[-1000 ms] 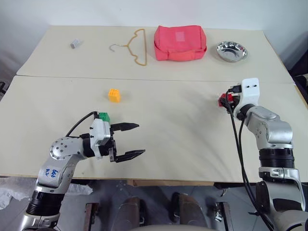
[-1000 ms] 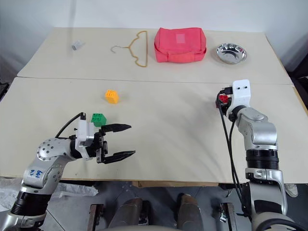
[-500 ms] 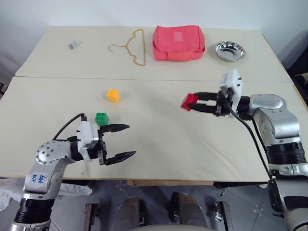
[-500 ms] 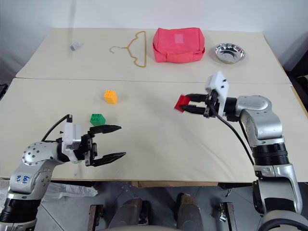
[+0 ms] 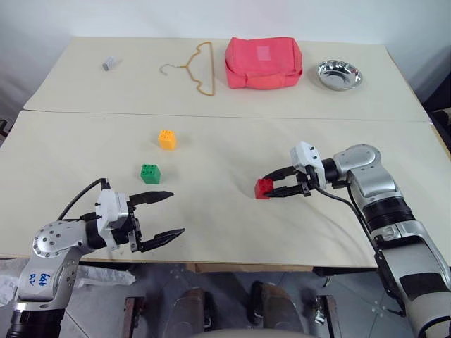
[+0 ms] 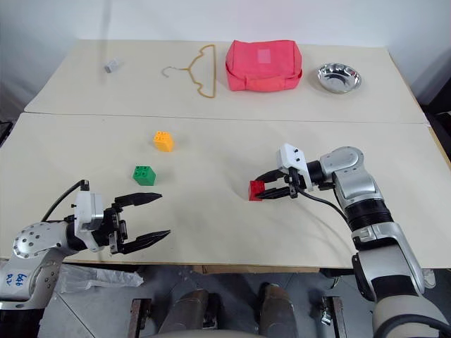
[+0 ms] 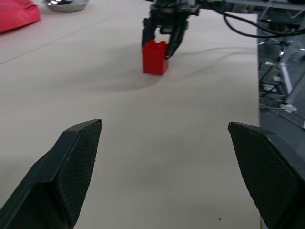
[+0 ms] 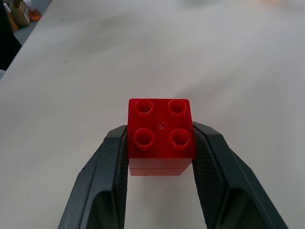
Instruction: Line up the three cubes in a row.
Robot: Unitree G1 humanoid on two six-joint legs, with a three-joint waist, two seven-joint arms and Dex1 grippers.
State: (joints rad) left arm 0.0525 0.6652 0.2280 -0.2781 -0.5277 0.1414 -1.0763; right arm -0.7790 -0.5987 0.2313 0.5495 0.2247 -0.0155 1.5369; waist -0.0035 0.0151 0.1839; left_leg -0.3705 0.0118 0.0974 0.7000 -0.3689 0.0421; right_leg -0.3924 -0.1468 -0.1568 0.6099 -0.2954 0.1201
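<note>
Nearest the table's front edge, at about seven o'clock, the left gripper (image 5: 156,215) hung with its fingers spread wide and nothing between them. Toward three o'clock of centre, the right gripper (image 5: 266,188) was clamped on the red cube (image 5: 263,188), which sat at or just above the table (image 5: 296,134). The green cube (image 5: 149,173) lay near nine o'clock and the orange-yellow cube (image 5: 167,139) just beyond it toward ten, well apart from the red one. To place it well, the red cube probably should stay where it is and be let go only once flat. The right wrist view showed the four studs (image 8: 160,126) facing up and the pads gripping opposite side faces; the left wrist view showed the cube's base meeting its shadow.
</note>
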